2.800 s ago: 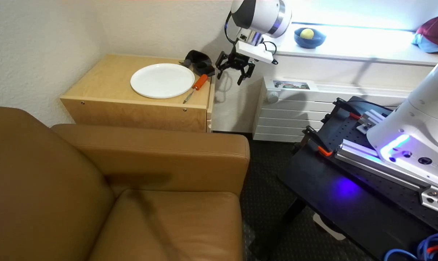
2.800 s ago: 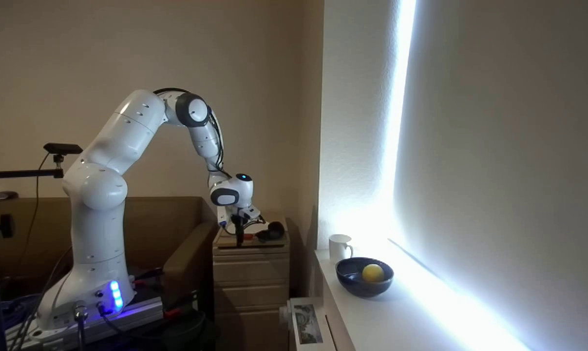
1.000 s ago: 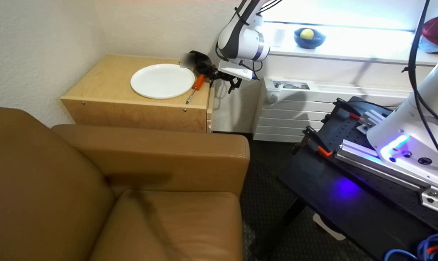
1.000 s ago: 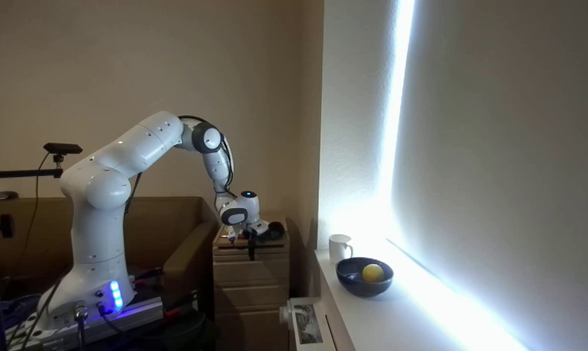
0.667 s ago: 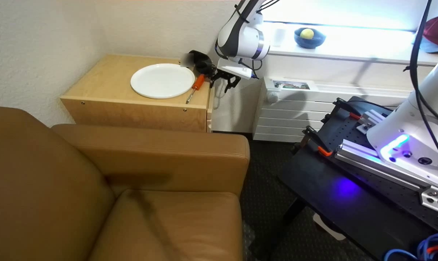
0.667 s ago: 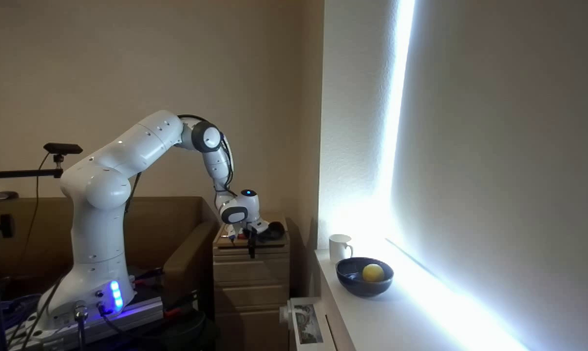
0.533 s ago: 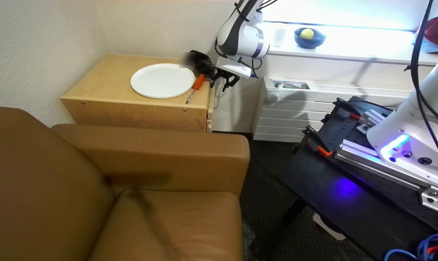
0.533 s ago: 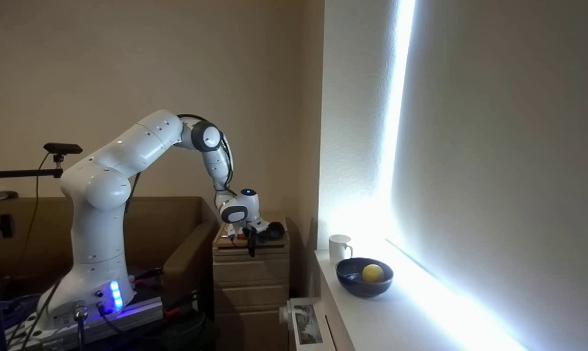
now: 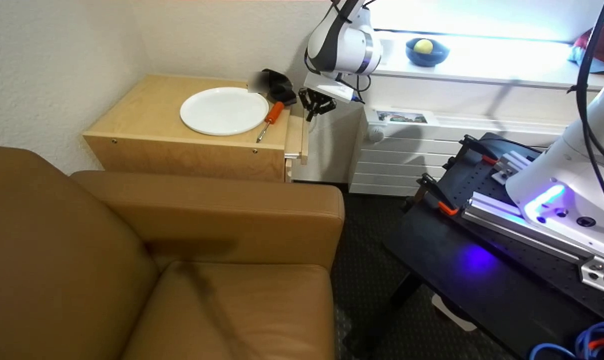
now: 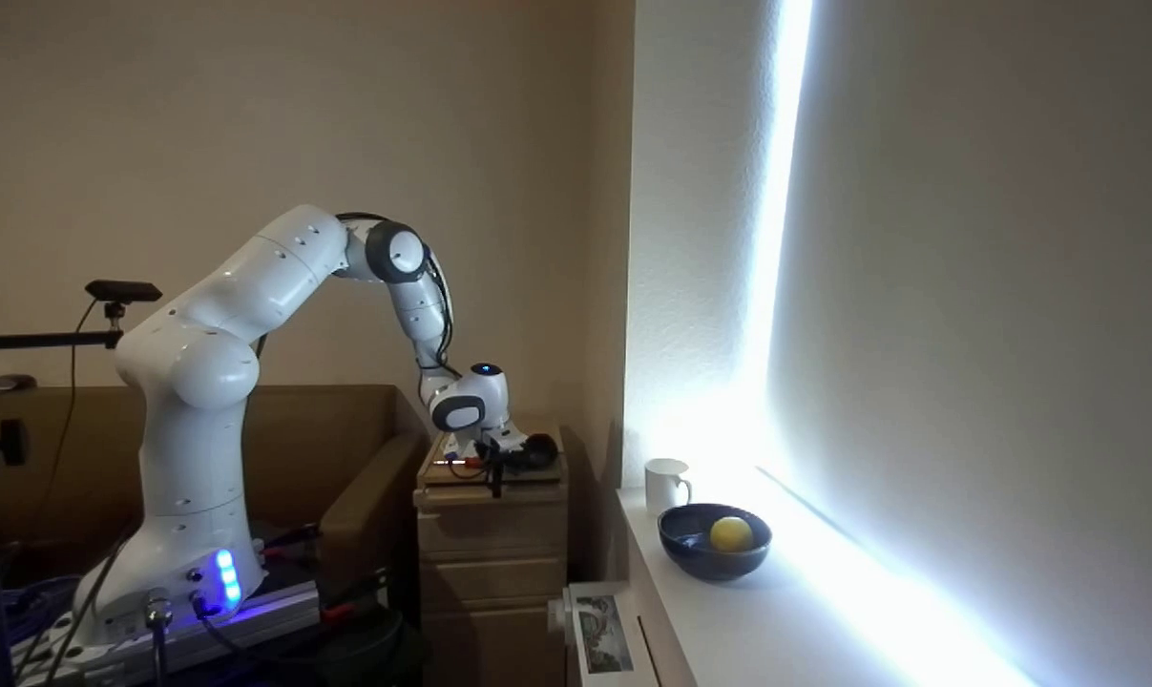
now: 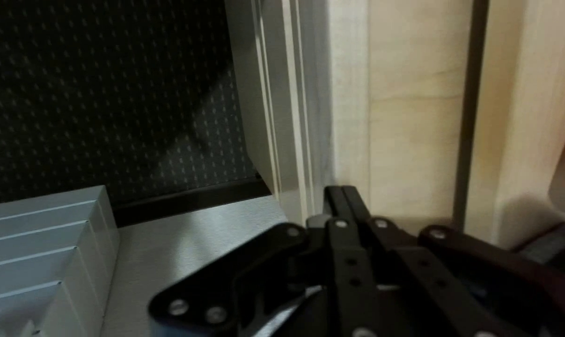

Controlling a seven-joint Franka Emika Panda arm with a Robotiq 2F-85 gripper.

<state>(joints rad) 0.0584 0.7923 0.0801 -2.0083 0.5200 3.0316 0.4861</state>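
Currently | pincer [image 11: 342, 189]: pinched fully together | by ajar drawer front [image 11: 350, 107] | contact unclear

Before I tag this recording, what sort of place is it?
Probably an office or lounge corner set up for robot work: a brown leather-look sofa stands beside a wooden drawer cabinet, and the robot arm is mounted on a black table nearby.

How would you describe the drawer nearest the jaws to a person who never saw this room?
Beside the brown sofa stands a light wooden cabinet with a white plate on top. On its side toward the white radiator, find the uppermost drawer. Unlike the drawers below, it sticks out a little.
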